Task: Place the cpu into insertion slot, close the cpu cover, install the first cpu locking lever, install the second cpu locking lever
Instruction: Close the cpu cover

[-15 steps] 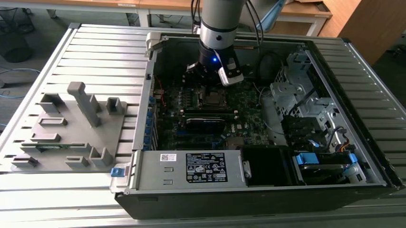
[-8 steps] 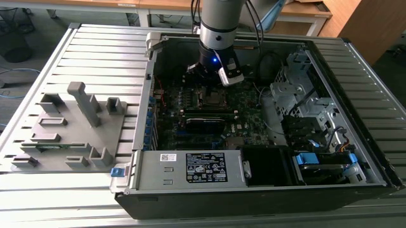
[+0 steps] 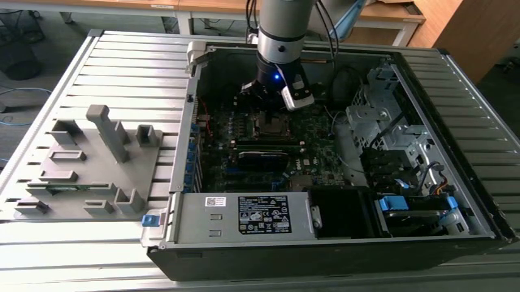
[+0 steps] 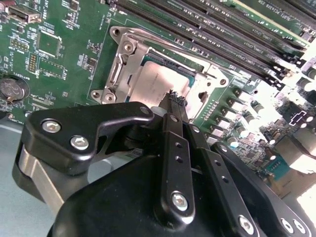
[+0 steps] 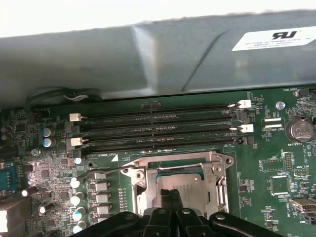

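One arm is at work inside the open computer case [image 3: 455, 61], reaching down over the green circuit board. In the second wrist view the gripper [image 4: 174, 98] has its two black fingers brought fully together, with nothing visible between them; the joined tips stand at the near edge of the socket, whether touching it or just above cannot be told.

The cpu [image 4: 157, 81] sits in the insertion slot [image 3: 271, 125], its dull grey top showing through the cut-out. The cpu cover [image 4: 121, 66] appears to lie flat over it, framing the chip on all sides. Placement and cover closing therefore look done.

In the first wrist view a thin wire locking lever [image 5: 106, 170] runs from the socket corner out along the side nearest the memory slots [image 5: 158, 131]. Whether it is hooked under its catch cannot be told. A second lever is not made out.

Judgement: the step in hand is the first locking lever. That step calls for a firm downward push with the closed fingertips on the wire alone, then a sideways tuck under the catch, keeping clear of the chip top and the small capacitors just beside the socket.
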Motion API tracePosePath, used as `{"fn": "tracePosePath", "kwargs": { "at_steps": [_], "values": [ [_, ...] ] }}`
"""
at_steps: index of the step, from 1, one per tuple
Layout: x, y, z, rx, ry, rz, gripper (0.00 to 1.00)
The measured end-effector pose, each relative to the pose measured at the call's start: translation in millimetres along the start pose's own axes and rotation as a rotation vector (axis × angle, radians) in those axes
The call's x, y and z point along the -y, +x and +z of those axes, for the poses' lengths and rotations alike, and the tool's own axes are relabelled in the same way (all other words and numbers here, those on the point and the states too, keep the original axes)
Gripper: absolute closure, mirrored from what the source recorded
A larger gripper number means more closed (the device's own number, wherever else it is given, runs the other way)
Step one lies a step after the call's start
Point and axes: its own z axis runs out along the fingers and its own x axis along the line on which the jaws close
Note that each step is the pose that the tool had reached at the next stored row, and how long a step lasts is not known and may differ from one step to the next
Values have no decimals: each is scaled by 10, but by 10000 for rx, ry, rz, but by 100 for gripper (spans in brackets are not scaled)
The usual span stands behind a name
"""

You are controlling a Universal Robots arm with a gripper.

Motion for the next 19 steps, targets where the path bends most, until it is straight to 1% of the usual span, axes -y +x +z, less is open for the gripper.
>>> {"fn": "tracePosePath", "kwargs": {
  "at_steps": [9, 16, 19],
  "values": [
    [-7, -70, 2, 0, 3, 0, 89],
    [-8, -78, 3, 1, 3, 0, 89],
    [-9, -78, -20, 1, 4, 0, 89]
  ]
}}
